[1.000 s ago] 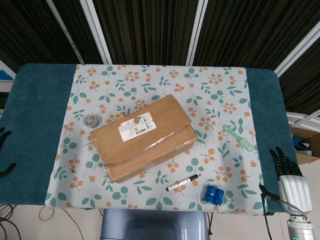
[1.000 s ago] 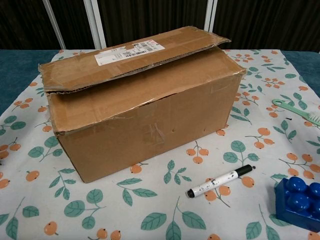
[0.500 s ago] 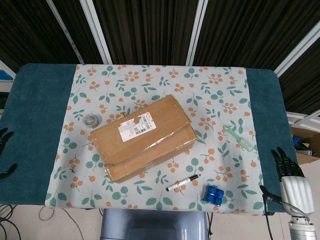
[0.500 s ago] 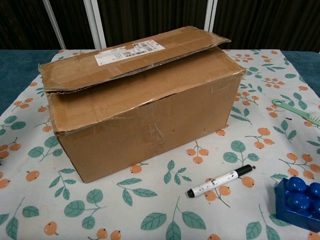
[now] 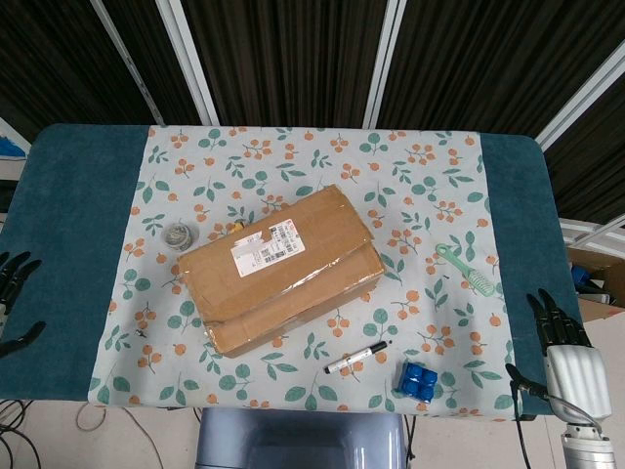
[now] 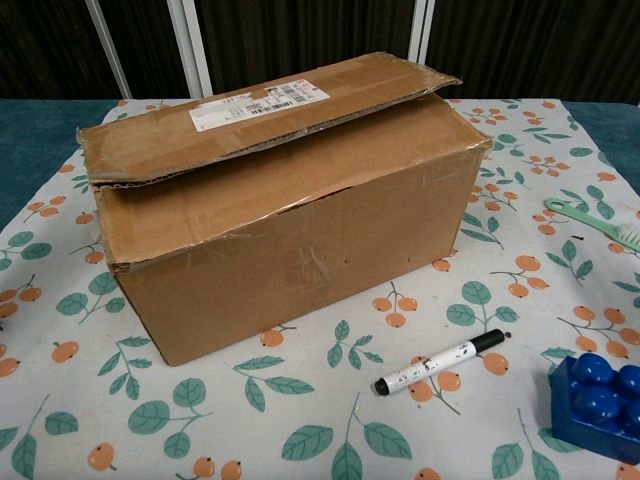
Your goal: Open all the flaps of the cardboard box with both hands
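since the earlier frames the left hand (image 5: 14, 293) has crept a little further in at the left edge of the head view, its dark fingers now showing more fully over the teal table (image 5: 68, 244); the right hand (image 5: 566, 357) has barely shifted at the near right corner, and nothing on the table has moved. both hands are empty with fingers spread apart, well away from the cardboard box (image 5: 278, 269). neither hand shows in the chest view.

the cardboard box sits near the middle of the floral tablecloth (image 5: 420, 176), turned at an angle, its flaps down. in the chest view the upper flap (image 6: 270, 110), bearing a white shipping label (image 6: 258, 104), lies over the lower one and sits slightly raised along its near edge.

a small round metal object (image 5: 179, 234) lies just beside the box's far left corner. a black-capped white marker (image 5: 355, 358) lies on the cloth in front of the box, with a blue toy building block (image 5: 418, 380) near it to the right. a pale green brush (image 5: 465, 270) lies to the right of the box, apart from it.
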`<state>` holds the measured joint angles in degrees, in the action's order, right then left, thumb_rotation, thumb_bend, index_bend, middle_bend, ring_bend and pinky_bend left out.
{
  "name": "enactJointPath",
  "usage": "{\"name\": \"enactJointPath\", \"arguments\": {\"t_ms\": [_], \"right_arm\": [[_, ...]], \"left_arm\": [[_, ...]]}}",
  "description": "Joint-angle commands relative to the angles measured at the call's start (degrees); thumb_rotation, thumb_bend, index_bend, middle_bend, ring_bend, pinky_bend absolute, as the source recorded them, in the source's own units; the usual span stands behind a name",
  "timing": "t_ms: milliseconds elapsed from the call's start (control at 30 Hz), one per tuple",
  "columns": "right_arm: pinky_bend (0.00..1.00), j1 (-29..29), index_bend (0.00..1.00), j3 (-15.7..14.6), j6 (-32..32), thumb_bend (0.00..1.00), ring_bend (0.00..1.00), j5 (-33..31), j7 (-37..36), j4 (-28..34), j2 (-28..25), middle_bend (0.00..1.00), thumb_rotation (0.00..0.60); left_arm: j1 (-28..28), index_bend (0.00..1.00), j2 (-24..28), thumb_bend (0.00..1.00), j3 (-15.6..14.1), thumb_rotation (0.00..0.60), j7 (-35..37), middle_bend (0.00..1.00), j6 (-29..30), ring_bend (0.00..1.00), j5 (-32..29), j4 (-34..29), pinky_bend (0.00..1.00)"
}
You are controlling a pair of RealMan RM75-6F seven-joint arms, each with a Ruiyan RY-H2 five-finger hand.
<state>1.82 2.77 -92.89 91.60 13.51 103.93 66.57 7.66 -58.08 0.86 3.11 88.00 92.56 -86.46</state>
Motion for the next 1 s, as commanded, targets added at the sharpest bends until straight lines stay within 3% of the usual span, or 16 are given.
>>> {"name": "enactJointPath", "arguments": {"t_ms": [33,133,500,633,733,1000], "right_arm": [[0.23,0.0,0.00,0.1,0.0,0.18,0.17,-0.3,0.1,-0.1,0.1,0.06,0.600],[0.23,0.0,0.00,0.2,0.0,0.18,0.17,-0.4,0.3,-0.1,0.1,0.06,0.600],[0.23,0.0,0.00,0.0,0.2,0.18,0.17,-0.4,0.6,0.1,0.4,0.06,0.600],[0.23,0.0,0.00,0.0,0.4,0.18,0.17,-0.5,0.6,0.0,0.5,0.06,0.600],[0.23,-0.1,0.00,0.0,0.5,0.18,0.17,-0.5,0.7,-0.1,0.5,0.06,0.600],[0.23,-0.1,0.00,0.2,0.5,0.18,0.17,-0.9,0.6,-0.1,0.6,0.06,0.600]], "left_arm": [[1.2,0.10,-0.7,0.20,-1.3,0.600,1.0,0.09,0.0,0.00,4.3,1.0,0.00],[2.7,0.10,-0.4,0.20,-1.9,0.600,1.7,0.09,0.3,0.00,8.2,1.1,0.00],[11.3,0.12,-3.7,0.20,1.6,0.600,0.6,0.10,-0.8,0.00,16.9,-5.7,0.00],[13.0,0.14,-7.7,0.20,2.6,0.600,-1.8,0.10,-1.9,0.00,17.3,-5.2,0.00],[14.7,0.14,-9.7,0.20,1.9,0.600,-2.5,0.10,-5.2,0.00,17.4,-5.5,0.00],[16.1,0.19,-13.1,0.20,0.9,0.600,-4.9,0.11,-6.9,0.00,18.2,-5.1,0.00]]}}
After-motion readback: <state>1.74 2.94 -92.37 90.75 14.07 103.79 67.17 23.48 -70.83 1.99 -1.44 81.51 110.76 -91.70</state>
